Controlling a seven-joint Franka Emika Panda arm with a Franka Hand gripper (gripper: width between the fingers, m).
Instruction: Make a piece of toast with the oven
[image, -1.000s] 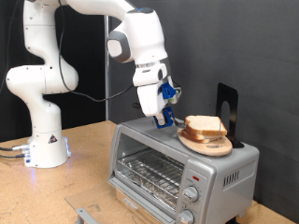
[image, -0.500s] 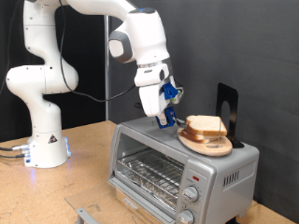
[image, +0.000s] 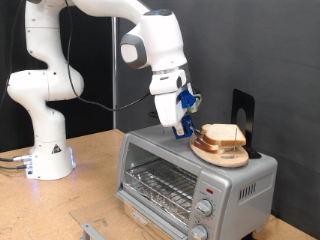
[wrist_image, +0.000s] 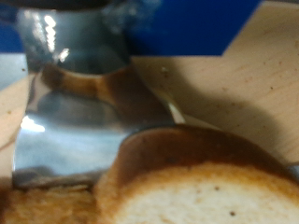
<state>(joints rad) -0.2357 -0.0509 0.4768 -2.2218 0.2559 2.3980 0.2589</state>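
**Gripper poised beside the bread on top of the oven**

The oven (image: 195, 172) sits on a wooden table (image: 95, 160), close to the table's edge at the exterior view's bottom right. Its glass door is open, folded down, and the wire rack shows through the opening. Round knobs (image: 204, 204) run down the front at the exterior view's right.

On the oven's flat top, toward the corner at the exterior view's right, lies a round wooden board (image: 222, 153). Pale bread rests on it, stacked, and the piece of toast (image: 220, 134) is the lower slice, lying flat with its light-brown crust showing around the edge. Behind the board, at the back edge of the oven's top, stands a dark upright panel (image: 243, 120).

The white arm reaches over from its base (image: 48, 160), which stands on the table at the exterior view's left. The gripper (image: 182, 128) hangs low over the oven's top, just beside the board and bread on the exterior view's left. Whether it touches the bread cannot be told from this view. Blue parts show on the gripper's side.

In the wrist view the upper slice of bread (wrist_image: 201, 187) fills the foreground, blurred and very near, with a shiny metal tool held in the gripper beside it. The fingers are about half open, neither spread wide nor pressed together. No slice is seen between them.
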